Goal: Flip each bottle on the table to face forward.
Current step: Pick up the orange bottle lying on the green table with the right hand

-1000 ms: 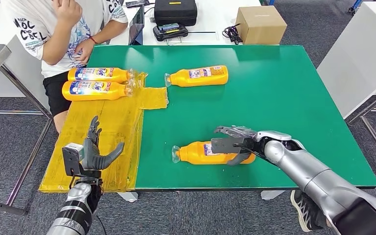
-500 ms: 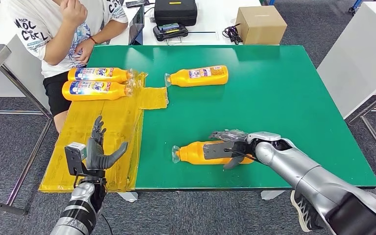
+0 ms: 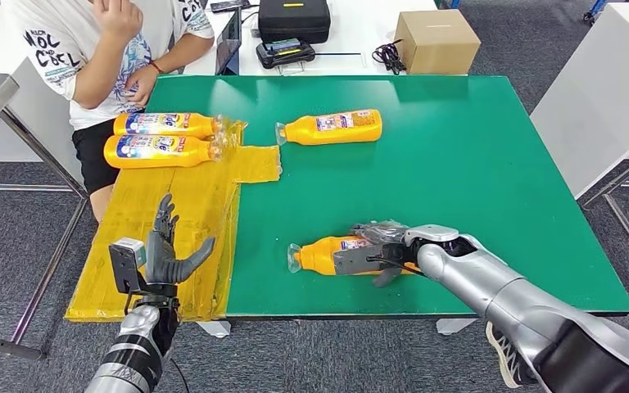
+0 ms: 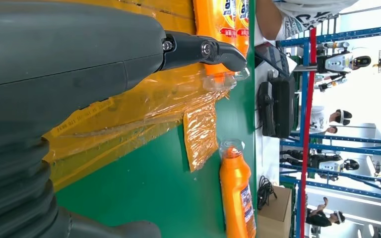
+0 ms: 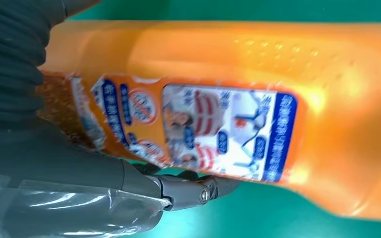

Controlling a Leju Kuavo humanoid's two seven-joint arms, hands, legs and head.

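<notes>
One orange plastic bottle (image 3: 328,254) now under open right hand (image 3: 377,252), rolled label-up; left hand (image 3: 164,254) spread, idle.

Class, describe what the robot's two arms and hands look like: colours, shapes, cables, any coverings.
Both arms are silver, rounded metal tubes. The left hand is dark grey with slim fingers, a small grey box mounted beside its wrist and a thin black cable running below. The right hand is grey too; the right wrist view shows a ribbed grey cover and clear plastic film over it.
</notes>
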